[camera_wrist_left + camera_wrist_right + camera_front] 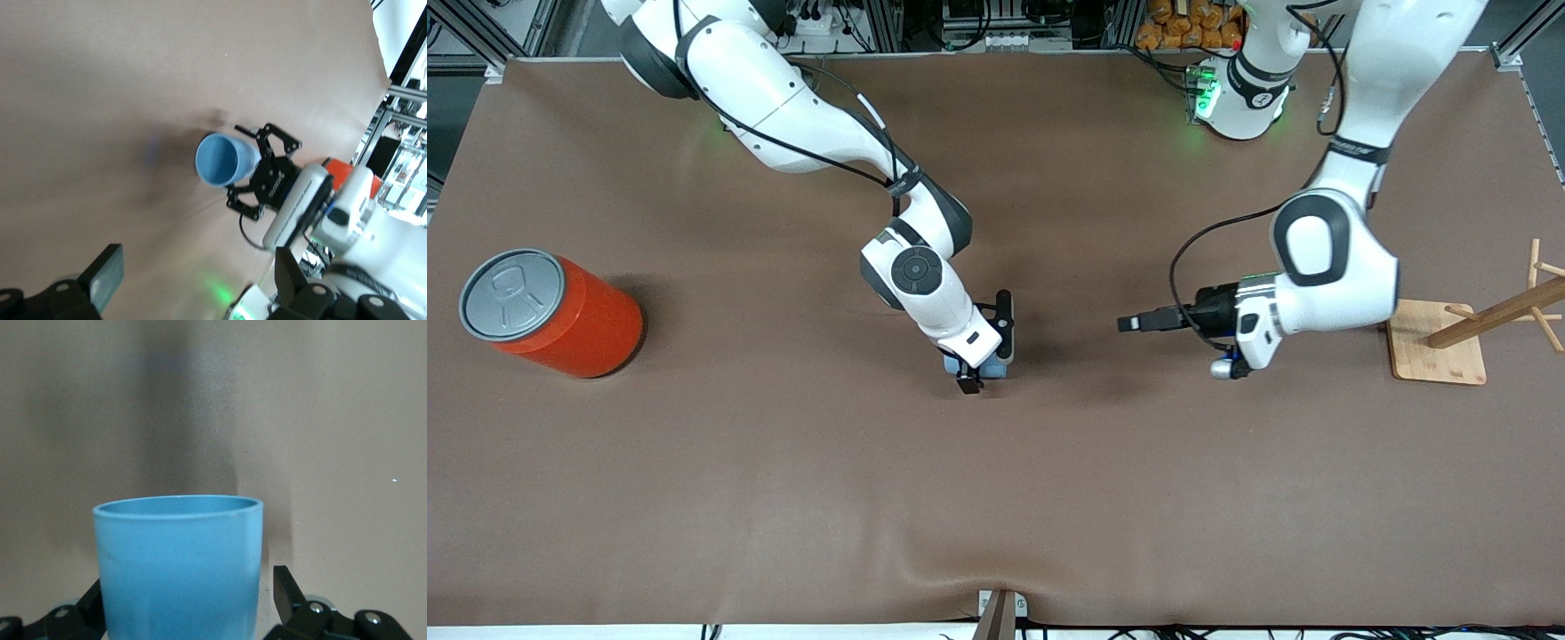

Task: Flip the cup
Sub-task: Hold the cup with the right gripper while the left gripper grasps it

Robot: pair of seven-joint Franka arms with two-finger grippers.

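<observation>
The light-blue cup (1000,370) is in the middle of the table, mostly hidden under the right hand. In the left wrist view the cup (223,160) is tipped on its side with its open mouth toward the left arm's end. The right gripper (985,351) straddles it, jaws spread. In the right wrist view the cup (177,567) fills the space between the fingers, with a small gap beside one finger (285,590). I cannot tell whether the cup touches the table. The left gripper (1129,323) is open and empty, angled downward, pointing at the cup from a short way off.
A large orange can with a grey lid (551,313) stands at the right arm's end of the table. A wooden peg stand on a square board (1440,342) sits at the left arm's end. Brown cloth covers the table (996,498).
</observation>
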